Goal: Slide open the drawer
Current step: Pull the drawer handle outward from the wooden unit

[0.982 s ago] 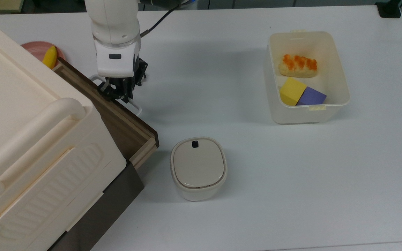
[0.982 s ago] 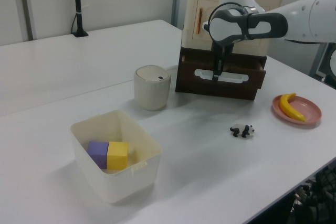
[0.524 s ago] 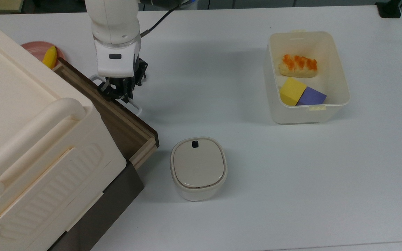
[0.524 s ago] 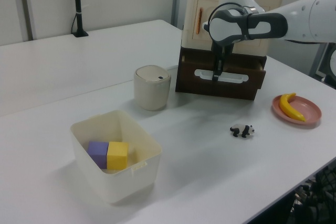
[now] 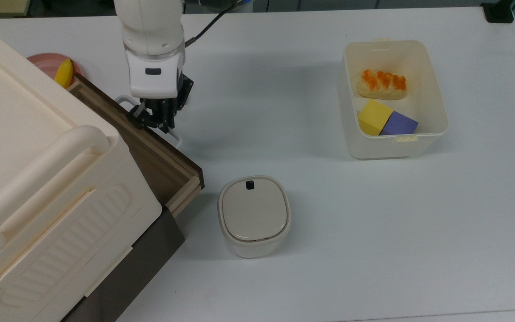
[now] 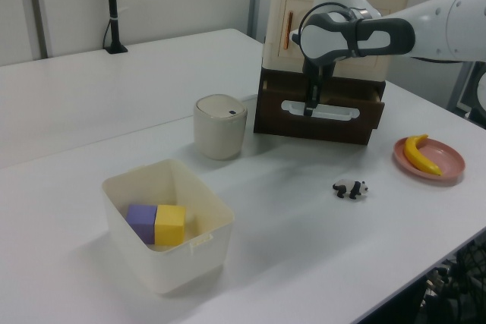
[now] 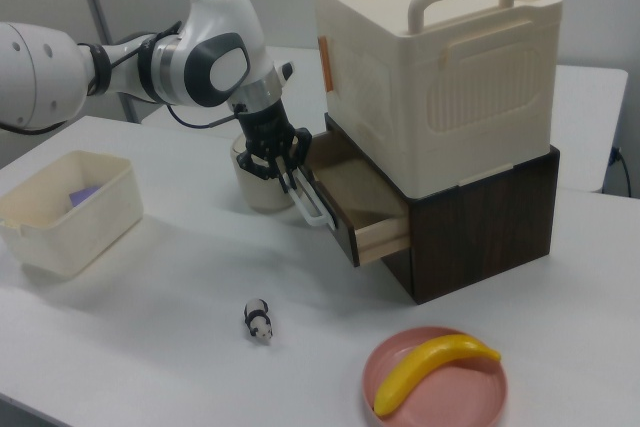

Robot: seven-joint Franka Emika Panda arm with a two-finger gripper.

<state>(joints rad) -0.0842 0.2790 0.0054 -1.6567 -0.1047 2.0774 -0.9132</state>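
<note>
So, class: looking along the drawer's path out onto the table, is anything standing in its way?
Nothing visible blocks it. The drawer is partly out, with the gripper at its white handle. The lidded pot stands off to one side, and the toy panda lies apart from it.

The dark-brown wooden drawer (image 5: 159,154) is jutting out over the white desk (image 5: 351,232). A lidded cream round canister (image 5: 254,215) is standing just beside its front corner, narrowing passage there. Bare desk is lying between the canister and the open cream plastic bin (image 5: 394,96).
</note>
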